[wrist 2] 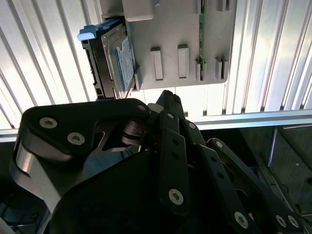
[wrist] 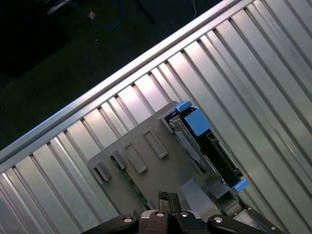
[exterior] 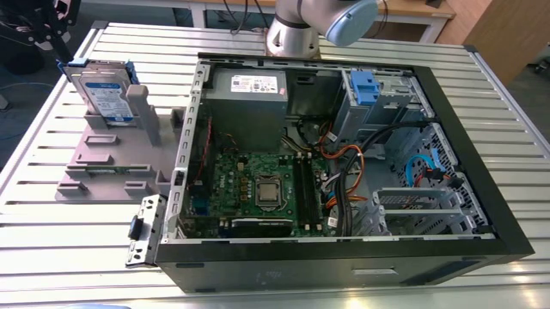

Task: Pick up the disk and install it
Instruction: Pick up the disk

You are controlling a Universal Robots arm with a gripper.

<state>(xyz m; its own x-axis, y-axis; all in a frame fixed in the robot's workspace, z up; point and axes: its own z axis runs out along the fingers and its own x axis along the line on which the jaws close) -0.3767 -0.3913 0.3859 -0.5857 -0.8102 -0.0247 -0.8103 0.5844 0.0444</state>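
Claw [wrist: 166, 199] closed, empty, apart from disk [wrist: 197, 141]; disk stands on edge in grey holder [wrist: 156, 170], ahead of claw tips.

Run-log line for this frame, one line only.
step: pre-grasp | gripper: shut, empty, near grey holder | disk: upright in holder, not grasped | computer case: open, disk not installed
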